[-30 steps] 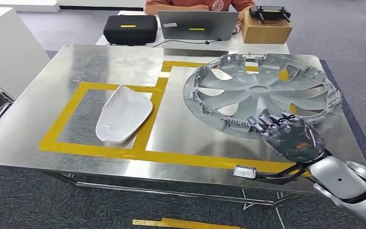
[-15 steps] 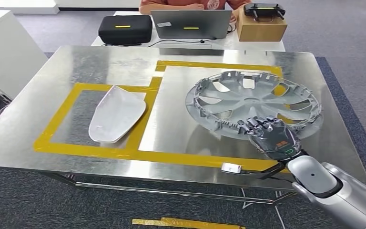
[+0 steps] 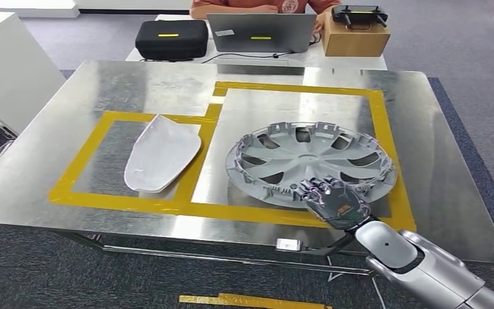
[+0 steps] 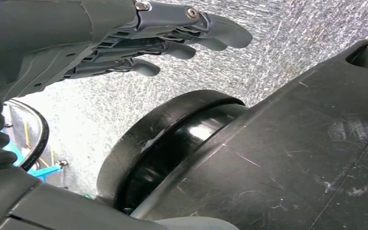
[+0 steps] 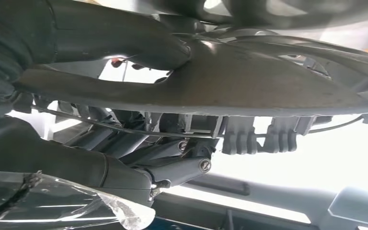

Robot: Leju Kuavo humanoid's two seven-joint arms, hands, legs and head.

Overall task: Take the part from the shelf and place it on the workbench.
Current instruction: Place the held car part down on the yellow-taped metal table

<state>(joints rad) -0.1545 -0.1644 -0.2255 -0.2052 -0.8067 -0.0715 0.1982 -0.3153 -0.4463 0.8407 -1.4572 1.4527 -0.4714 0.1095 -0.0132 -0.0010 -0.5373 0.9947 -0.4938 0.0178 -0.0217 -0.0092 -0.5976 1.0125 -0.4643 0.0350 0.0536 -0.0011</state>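
Head view. The wheel cover [image 3: 312,159], a grey spoked disc with its clipped inner face up, lies over the metal workbench [image 3: 103,84] inside the larger square outlined in yellow tape [image 3: 225,211]. The right hand [image 3: 334,201] meets the cover's rim at about the 6 o'clock point of the disc, its fingers [image 3: 315,188] curled over the edge. In the right wrist view the thumb [image 5: 120,43] presses on one face of the cover [image 5: 268,81] and the darker fingers [image 5: 172,167] lie against the other, so the hand is grasping the rim. Whether the cover rests fully on the bench cannot be told.

At roughly 9 o'clock from the cover, a white shell-shaped part [image 3: 161,153] lies in the smaller taped rectangle, well apart from the disc.

In the left wrist view the left hand [image 4: 124,48] hangs above speckled floor [image 4: 287,38] with fingers extended and apart, grasping nothing.

At 12 o'clock, beyond the bench, a second table carries a black case [image 3: 171,38], a laptop [image 3: 260,32] and a cardboard box [image 3: 355,40]; a person in an orange top [image 3: 257,6] sits behind the laptop.
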